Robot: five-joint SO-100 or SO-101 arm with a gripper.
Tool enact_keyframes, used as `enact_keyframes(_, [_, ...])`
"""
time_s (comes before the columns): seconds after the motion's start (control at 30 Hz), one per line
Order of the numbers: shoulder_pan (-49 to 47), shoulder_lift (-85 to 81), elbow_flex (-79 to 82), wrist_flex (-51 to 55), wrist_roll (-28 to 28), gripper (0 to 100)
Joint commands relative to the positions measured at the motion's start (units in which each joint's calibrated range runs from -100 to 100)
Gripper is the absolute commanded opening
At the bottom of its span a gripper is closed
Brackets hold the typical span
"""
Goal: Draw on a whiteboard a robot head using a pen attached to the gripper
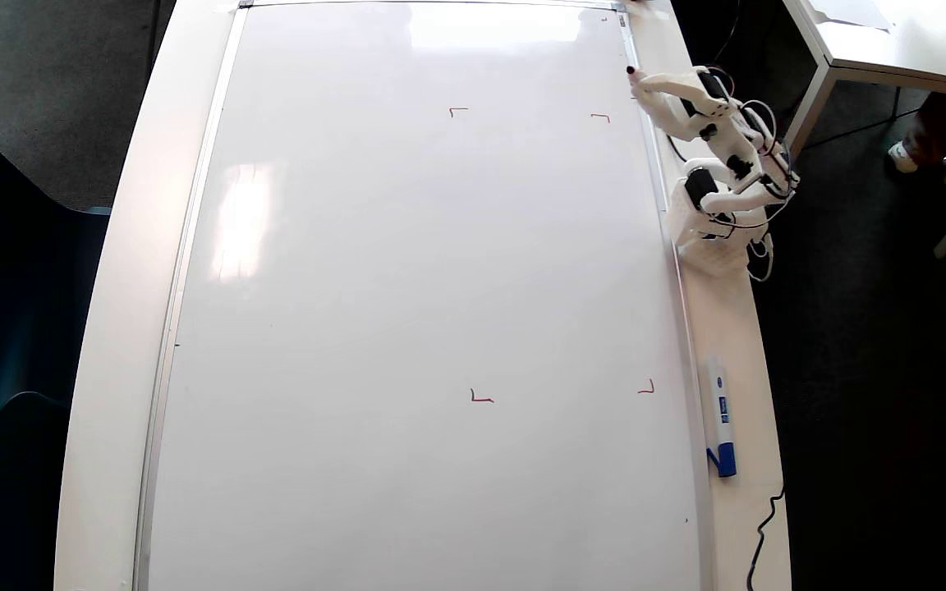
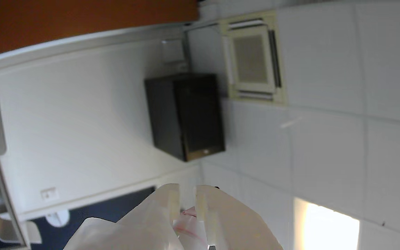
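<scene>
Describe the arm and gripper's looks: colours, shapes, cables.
Small white plastic jointed arm with black motors at its joints, thin black cables looping along it, and a white gridded base. The gripper is a white claw; the wrist view shows two pale translucent-looking fingers.

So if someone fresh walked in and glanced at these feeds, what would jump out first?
Probably the big whiteboard filling the overhead view, blank except for four small red corner marks toward its right half. Next, the white arm folded up beside the board's upper right edge, its gripper with the red-tipped pen just at the frame. Oddly, the wrist view points at the ceiling, showing a dark speaker and a vent.
</scene>
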Motion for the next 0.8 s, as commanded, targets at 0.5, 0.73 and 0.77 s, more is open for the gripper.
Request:
enact_keyframes(0.5, [0.08, 46.32, -31.47, 31.29, -1.41, 1])
enact_keyframes(0.73, [-0.51, 55.38, -31.92, 31.37, -1.9, 1])
enact_keyframes(0.77, [-0.65, 56.64, -32.47, 31.46, -2.43, 1])
